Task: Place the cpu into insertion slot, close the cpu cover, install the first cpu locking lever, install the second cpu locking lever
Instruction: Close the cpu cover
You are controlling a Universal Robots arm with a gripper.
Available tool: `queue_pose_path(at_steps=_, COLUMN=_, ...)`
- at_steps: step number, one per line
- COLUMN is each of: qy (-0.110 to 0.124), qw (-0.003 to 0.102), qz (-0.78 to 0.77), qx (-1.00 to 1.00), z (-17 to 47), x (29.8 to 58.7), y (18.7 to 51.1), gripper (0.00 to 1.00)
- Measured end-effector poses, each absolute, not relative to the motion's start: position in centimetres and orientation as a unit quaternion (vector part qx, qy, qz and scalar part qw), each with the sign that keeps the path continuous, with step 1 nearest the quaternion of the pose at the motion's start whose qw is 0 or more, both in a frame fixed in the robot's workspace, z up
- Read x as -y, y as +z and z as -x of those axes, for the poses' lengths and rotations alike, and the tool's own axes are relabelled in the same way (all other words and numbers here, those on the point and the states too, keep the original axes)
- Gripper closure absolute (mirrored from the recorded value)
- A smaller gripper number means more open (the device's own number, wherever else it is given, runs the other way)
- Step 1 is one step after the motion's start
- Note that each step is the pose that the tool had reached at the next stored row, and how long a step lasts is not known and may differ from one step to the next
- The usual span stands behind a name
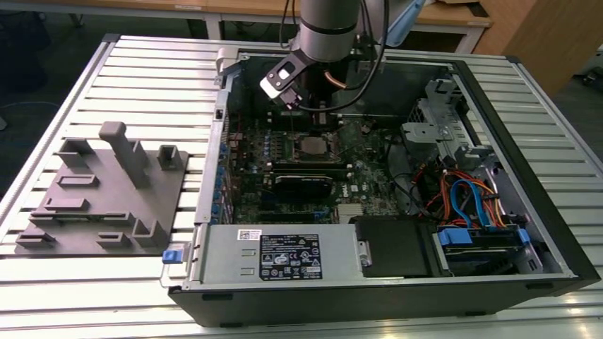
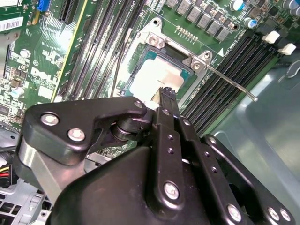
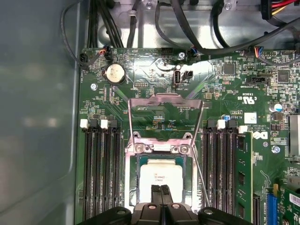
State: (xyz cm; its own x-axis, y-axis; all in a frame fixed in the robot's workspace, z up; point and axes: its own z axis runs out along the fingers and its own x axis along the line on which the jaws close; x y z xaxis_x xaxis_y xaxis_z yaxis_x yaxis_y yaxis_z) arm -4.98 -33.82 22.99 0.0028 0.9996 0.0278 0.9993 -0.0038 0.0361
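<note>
Open PC case (image 1: pixel 377 300) lying on a slatted metal table (image 1: pixel 141 78), wooden desks (image 1: pixel 254 8) behind. Fingers (image 3: pixel 154 194) pinched together right over the cpu (image 3: pixel 161 173).

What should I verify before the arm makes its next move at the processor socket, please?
1. The cpu seated in the insertion slot: ok, it lies flat inside the metal rim.
2. The cpu cover closed: not ok, it is swung open, off the socket.
3. The locking lever latched: not ok, its thin rod angles away from the socket.
4. The claw carrying nothing: ok, it is shut with nothing between its tips, just over the cpu.
5. Claw contact with the cpu top: cannot tell.
</note>
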Motion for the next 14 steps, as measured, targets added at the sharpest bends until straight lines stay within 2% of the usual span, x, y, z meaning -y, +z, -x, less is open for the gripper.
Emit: queue_pose_path(at_steps=14, qy=0.022, qw=0.003, qz=-0.708, qx=-0.706, z=4.97, x=33.82, y=23.27, gripper=0.90)
